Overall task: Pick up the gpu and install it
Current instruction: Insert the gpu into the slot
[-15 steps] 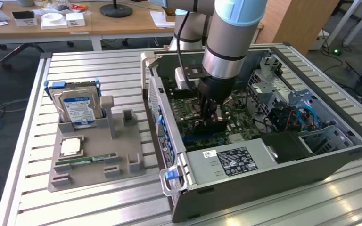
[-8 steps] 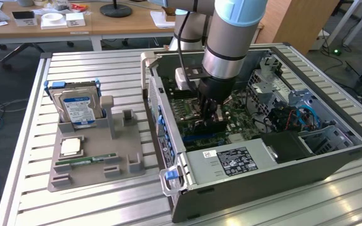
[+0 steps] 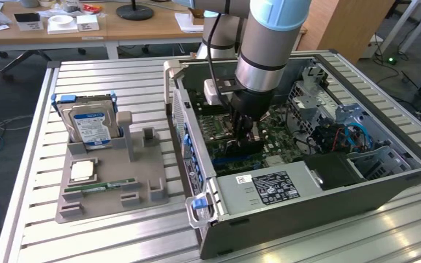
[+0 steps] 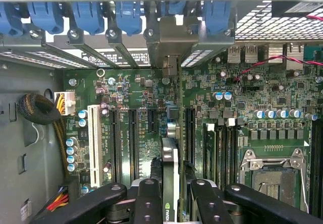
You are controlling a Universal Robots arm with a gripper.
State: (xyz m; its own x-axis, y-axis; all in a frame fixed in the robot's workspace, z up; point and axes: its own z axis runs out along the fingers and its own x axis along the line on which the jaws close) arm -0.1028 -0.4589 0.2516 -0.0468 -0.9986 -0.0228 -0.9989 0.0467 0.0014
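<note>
My gripper (image 3: 245, 141) reaches down into the open computer case (image 3: 386, 189), just over the green motherboard (image 4: 126, 90). It is shut on the gpu (image 4: 170, 156), a thin dark card seen edge-on between the black fingers (image 4: 149, 196). The card stands upright and runs along the long expansion slots (image 4: 133, 138). Its metal bracket (image 4: 171, 42) sits against the case's rear slot openings, under the blue clips (image 4: 128, 17). In the exterior view the gpu (image 3: 241, 148) shows as a dark block below the fingers, low over the board. Whether its edge sits in a slot is hidden.
A grey holder (image 3: 112, 200) on the slatted table, at the exterior view's left, carries a hard drive (image 3: 90, 123), a processor chip (image 3: 83, 171) and a green RAM stick (image 3: 99, 187). Inside the case are the power supply (image 3: 265, 189), drive cage (image 3: 375, 159), cables (image 4: 40, 110) and the empty processor socket (image 4: 275, 176).
</note>
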